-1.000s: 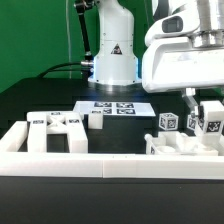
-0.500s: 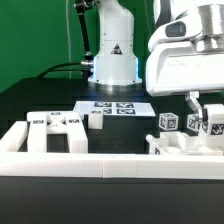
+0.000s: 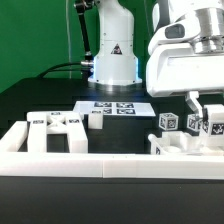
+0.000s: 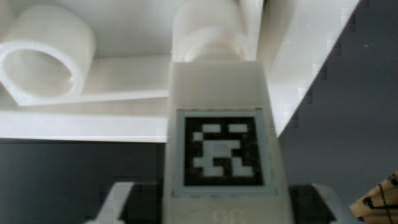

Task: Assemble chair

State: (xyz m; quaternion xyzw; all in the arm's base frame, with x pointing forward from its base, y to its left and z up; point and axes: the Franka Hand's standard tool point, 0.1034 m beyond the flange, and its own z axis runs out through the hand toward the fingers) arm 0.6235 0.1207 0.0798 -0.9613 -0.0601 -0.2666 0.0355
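My gripper (image 3: 199, 104) hangs over the exterior view's right side, above a cluster of white chair pieces with marker tags (image 3: 193, 122) that stand on a low white part (image 3: 180, 144). In the wrist view my gripper (image 4: 215, 208) has a long white chair piece (image 4: 221, 100) with a black-and-white tag between its fingers (image 4: 128, 205). The jaws stand close against its two sides. Beyond it lie a rounded white piece (image 4: 50, 72) and more white parts. At the exterior view's left lies a flat tagged chair panel (image 3: 55, 128) with a small white block (image 3: 96, 120) beside it.
The marker board (image 3: 118, 108) lies in the middle in front of the robot base (image 3: 112, 55). The long low white border rail (image 3: 100, 165) runs along the front. The table top is black, and a green wall stands behind.
The gripper has shifted slightly toward the exterior view's right over the last second. The low white part at the right has shifted slightly with it; the other pieces on the table have not moved.
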